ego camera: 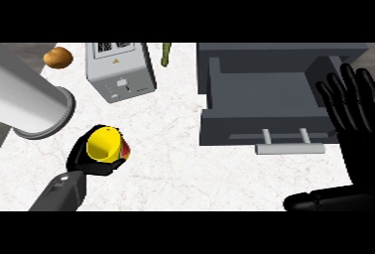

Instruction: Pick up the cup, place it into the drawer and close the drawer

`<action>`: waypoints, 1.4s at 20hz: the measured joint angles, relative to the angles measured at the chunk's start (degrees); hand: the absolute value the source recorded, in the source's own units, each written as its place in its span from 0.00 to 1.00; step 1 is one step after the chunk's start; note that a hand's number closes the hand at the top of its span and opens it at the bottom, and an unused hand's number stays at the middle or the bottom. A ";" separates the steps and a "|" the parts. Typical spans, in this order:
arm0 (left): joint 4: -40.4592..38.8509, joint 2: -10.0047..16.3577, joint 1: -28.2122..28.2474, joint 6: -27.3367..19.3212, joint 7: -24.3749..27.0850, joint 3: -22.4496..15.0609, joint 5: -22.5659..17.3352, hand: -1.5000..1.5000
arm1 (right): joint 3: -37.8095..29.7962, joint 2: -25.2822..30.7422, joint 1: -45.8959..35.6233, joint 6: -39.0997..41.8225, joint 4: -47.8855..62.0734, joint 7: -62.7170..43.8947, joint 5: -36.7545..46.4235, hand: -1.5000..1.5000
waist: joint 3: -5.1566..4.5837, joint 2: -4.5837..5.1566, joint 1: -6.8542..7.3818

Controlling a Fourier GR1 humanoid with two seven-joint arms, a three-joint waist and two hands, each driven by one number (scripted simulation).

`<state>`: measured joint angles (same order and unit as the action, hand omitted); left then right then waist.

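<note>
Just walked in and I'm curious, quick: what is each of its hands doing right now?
Left hand: shut on the yellow cup.
Right hand: open, fingers up, holding nothing, resting at the view's right edge by the open drawer.

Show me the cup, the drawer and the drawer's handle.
cup (102, 143), head view, on its yellow inside wall.
drawer (264, 94), head view, on its bare inside floor.
handle (289, 148), head view, on the middle of its bar.
</note>
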<state>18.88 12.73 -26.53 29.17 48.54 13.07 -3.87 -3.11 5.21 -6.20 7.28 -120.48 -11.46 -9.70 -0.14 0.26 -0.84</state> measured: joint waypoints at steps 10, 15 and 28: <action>4.26 -1.16 0.76 -5.93 5.22 0.98 -1.25 1.00 | -0.86 0.36 -0.03 0.20 -0.19 -0.09 -0.67 0.00 | 0.05 -0.11 0.33; 7.87 -3.10 3.56 -11.66 7.55 3.69 -3.92 1.00 | -0.53 0.24 -0.05 -0.06 0.00 0.10 0.27 0.00 | 0.11 -0.24 0.82; 38.11 -8.42 8.63 -13.37 -5.60 -2.85 -7.72 1.00 | -0.53 -0.26 2.18 -0.07 0.22 0.80 0.79 0.00 | 0.22 -0.64 1.53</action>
<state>57.00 4.31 -17.90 15.80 42.94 10.22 -11.60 -3.64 4.95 -4.02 7.21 -120.26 -10.66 -8.91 0.08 -0.38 0.69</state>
